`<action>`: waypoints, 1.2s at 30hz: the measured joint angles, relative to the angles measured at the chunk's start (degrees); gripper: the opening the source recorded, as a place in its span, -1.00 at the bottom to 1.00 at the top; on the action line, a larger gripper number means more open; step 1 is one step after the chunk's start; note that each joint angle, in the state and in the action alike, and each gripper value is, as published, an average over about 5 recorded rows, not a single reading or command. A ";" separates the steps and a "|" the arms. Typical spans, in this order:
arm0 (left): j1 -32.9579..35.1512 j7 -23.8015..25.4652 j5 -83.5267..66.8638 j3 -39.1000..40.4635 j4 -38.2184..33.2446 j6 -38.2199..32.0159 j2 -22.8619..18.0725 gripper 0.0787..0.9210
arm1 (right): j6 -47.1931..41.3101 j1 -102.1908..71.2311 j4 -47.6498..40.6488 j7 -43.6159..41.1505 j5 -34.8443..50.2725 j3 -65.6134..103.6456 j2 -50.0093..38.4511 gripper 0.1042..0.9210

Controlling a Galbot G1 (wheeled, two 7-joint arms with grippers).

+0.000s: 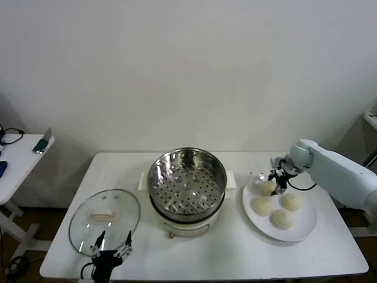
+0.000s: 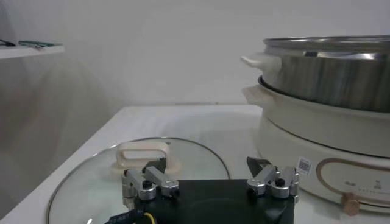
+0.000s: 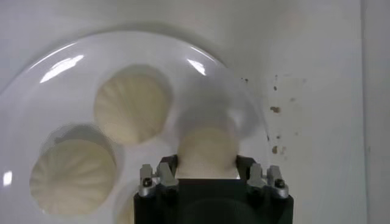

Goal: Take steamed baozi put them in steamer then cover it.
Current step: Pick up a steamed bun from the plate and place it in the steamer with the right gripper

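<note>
The right hand (image 1: 278,181) reaches in from the right edge of the bench on a white, bent arm and points down over the far part of a flat white round plate (image 1: 306,227). Its two fingers are clamped on one small cream-white dough bun (image 3: 207,152), the one nearest the back edge of the bench; in the right wrist view a dark fingertip (image 3: 167,165) presses each side of that bun. In the head view the hand covers only part of the held bun, so most of it shows.

Three more cream-white buns (image 1: 263,205) lie on the same plate, just nearer the front edge than the hand, close together. The wrist view cuts off one of them at the frame edge, behind the hand's dark body.

The left hand (image 1: 112,249) sits low at the front left corner of the bench with its fingers spread wide apart, holding nothing. Its arm is out of frame below. Its tips hover over the near rim of the round transparent glass lid with a metal rim (image 1: 78,236), which lies flat on the bench near the left edge with its cream-white oblong handle up.

Between lid and plate, in the middle of the white bench (image 1: 235,253), stands the shiny round stainless-steel steamer pot on a cream-white base (image 1: 217,177). Its perforated tray is bare and it is uncovered. A second white table (image 1: 17,162) stands apart to the left, carrying small items too small to identify.
</note>
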 measured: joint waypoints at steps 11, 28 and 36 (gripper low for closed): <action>0.17 -0.42 0.26 0.13 -0.21 -0.06 0.15 0.77 | 6.52 18.97 8.55 -1.06 6.84 -14.89 0.22 0.28; 0.66 -0.58 0.44 -0.10 -0.99 -0.28 0.74 0.77 | 28.74 42.59 26.34 1.68 5.40 -25.82 13.64 0.28; 1.27 -0.86 0.45 -0.40 -1.48 -0.64 0.85 0.77 | 34.78 39.78 25.78 5.20 -4.10 -25.91 19.30 0.30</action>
